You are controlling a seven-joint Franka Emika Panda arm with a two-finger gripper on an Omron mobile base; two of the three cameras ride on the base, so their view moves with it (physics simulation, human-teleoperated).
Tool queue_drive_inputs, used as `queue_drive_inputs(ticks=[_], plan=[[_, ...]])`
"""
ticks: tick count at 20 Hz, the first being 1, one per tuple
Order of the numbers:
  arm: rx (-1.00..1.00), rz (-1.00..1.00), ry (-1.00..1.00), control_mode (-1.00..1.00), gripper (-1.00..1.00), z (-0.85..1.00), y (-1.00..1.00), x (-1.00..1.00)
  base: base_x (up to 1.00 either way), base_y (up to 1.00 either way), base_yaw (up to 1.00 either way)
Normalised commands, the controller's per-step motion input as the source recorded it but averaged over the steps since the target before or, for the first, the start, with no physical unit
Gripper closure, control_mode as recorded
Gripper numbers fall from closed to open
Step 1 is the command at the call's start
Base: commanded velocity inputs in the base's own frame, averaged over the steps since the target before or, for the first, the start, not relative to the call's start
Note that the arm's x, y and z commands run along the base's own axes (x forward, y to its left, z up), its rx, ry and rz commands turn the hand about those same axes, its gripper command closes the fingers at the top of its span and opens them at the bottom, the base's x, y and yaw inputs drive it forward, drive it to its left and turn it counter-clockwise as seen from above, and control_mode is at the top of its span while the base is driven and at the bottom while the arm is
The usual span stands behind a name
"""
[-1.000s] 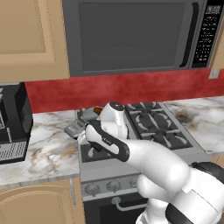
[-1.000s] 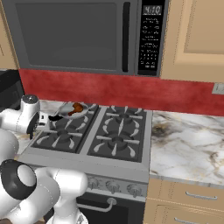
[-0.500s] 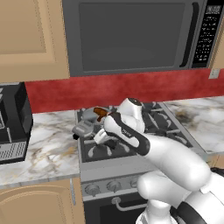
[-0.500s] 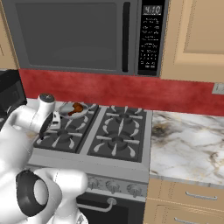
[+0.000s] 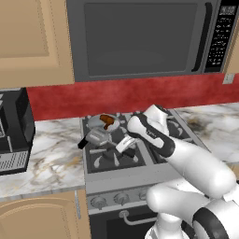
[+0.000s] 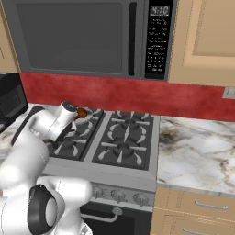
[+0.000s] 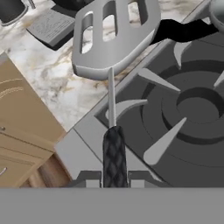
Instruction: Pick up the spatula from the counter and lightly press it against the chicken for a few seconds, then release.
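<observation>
The gripper (image 7: 114, 178) is squeezed shut on the dark handle of the spatula (image 7: 116, 52). The spatula sticks straight out from the gripper. Its flat end points toward the left side of the stove (image 5: 112, 161), near the chicken (image 5: 108, 120).

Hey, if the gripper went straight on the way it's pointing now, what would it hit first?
The gripper is shut on the spatula, so the blade leads. Past the blade lies the marble counter beside the stove. The counter is probably the first contact, though depth is unclear.
</observation>
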Motion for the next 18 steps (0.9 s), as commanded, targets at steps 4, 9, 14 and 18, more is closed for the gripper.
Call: queue_drive_inputs(ticks=[4,9,14,18], plan=[[0.07,0.03,-0.09,-1.00,1.00,0.00,-0.30,0.01,0.00,0.00,0.00],[0.04,0.03,-0.06,-1.00,1.00,0.00,-0.30,0.07,0.00,0.00,0.00],[0.00,0.02,-0.03,-1.00,1.00,0.00,-0.26,0.14,0.00,0.00,0.00],[0.02,0.07,-0.02,-1.00,1.00,0.00,-0.24,0.21,0.00,0.00,0.00]])
